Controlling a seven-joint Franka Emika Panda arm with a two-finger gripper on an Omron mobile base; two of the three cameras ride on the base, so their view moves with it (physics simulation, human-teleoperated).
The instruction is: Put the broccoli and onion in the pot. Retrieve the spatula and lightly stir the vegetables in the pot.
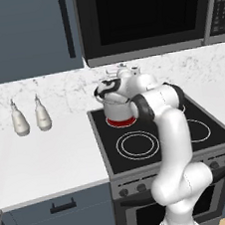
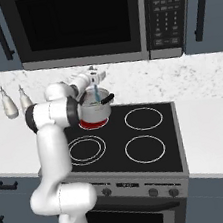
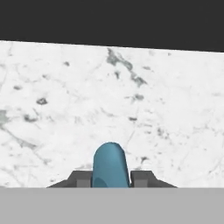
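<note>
A polished steel pot (image 2: pixel 94 109) with matt black handles stood on the glossy black glass cooktop (image 2: pixel 139 145) at the centre of the right base view. Behind it ran a smooth, grey-veined white marble backsplash (image 3: pixel 131 109). A light-blue spatula (image 3: pixel 110 165), smooth and plastic-looking, showed at the bottom of the hand view. Two glossy white bottles (image 1: pixel 30 116) sat at the left on a plain matt white counter (image 1: pixel 46 163), beneath matt slate-blue cabinets (image 1: pixel 24 35).
</note>
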